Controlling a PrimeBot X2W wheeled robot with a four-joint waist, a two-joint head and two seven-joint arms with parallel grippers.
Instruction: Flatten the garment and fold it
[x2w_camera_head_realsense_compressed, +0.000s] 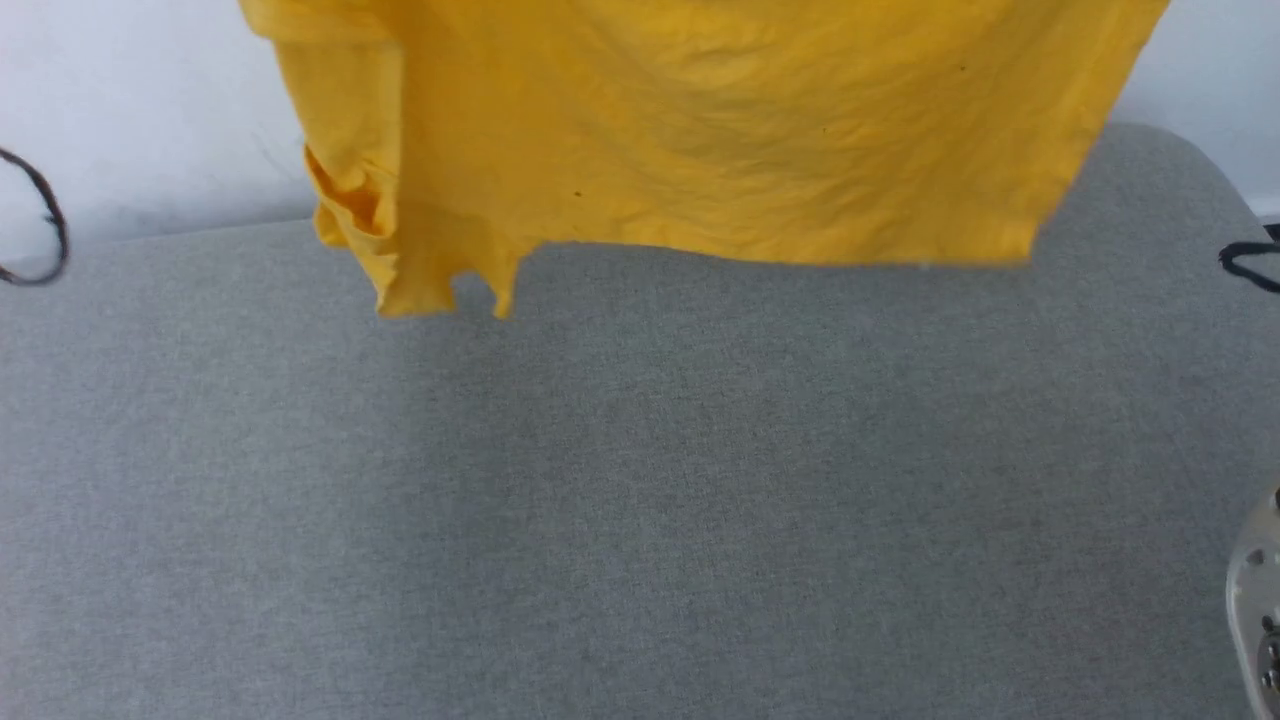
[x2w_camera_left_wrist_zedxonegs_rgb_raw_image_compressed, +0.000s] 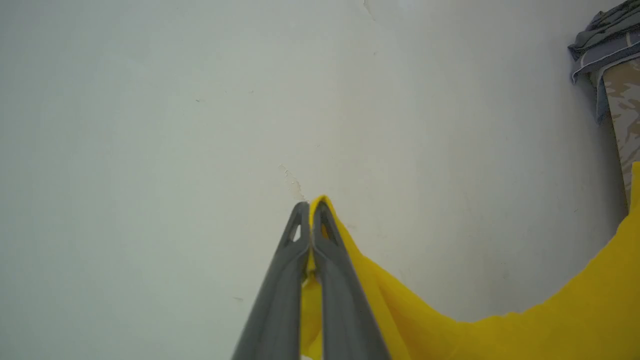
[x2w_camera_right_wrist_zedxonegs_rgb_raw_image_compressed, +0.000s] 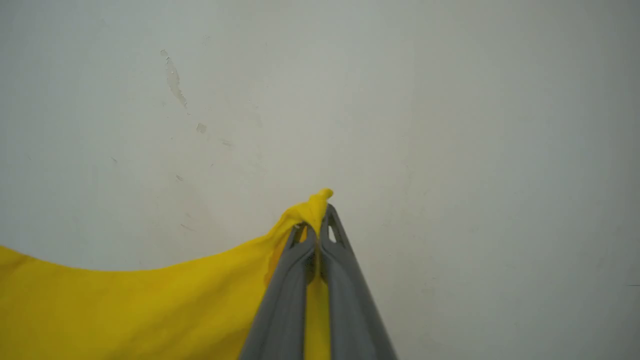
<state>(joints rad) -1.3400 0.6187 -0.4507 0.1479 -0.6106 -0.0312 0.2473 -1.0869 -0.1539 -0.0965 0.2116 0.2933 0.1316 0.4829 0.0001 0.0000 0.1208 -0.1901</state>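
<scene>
The garment (x2w_camera_head_realsense_compressed: 700, 130) is a bright yellow shirt hanging in the air above the grey padded surface (x2w_camera_head_realsense_compressed: 640, 500), its plain side toward the head view and a sleeve dangling at the lower left. In the left wrist view my left gripper (x2w_camera_left_wrist_zedxonegs_rgb_raw_image_compressed: 311, 206) is shut on a pinched yellow corner of the garment (x2w_camera_left_wrist_zedxonegs_rgb_raw_image_compressed: 450, 330). My right gripper (x2w_camera_right_wrist_zedxonegs_rgb_raw_image_compressed: 319, 212) is likewise shut on another corner, with the garment (x2w_camera_right_wrist_zedxonegs_rgb_raw_image_compressed: 125, 310) stretching away to the left of that view. Its upper edge is cut off by the top of the head view.
A white wall (x2w_camera_head_realsense_compressed: 150, 110) rises behind the grey surface. Dark cable loops sit at the left edge (x2w_camera_head_realsense_compressed: 45, 220) and the right edge (x2w_camera_head_realsense_compressed: 1250, 265). A pale metal part (x2w_camera_head_realsense_compressed: 1260, 600) shows at the lower right. A grey cloth (x2w_camera_left_wrist_zedxonegs_rgb_raw_image_compressed: 605, 40) drapes over something at the left wrist view's upper right.
</scene>
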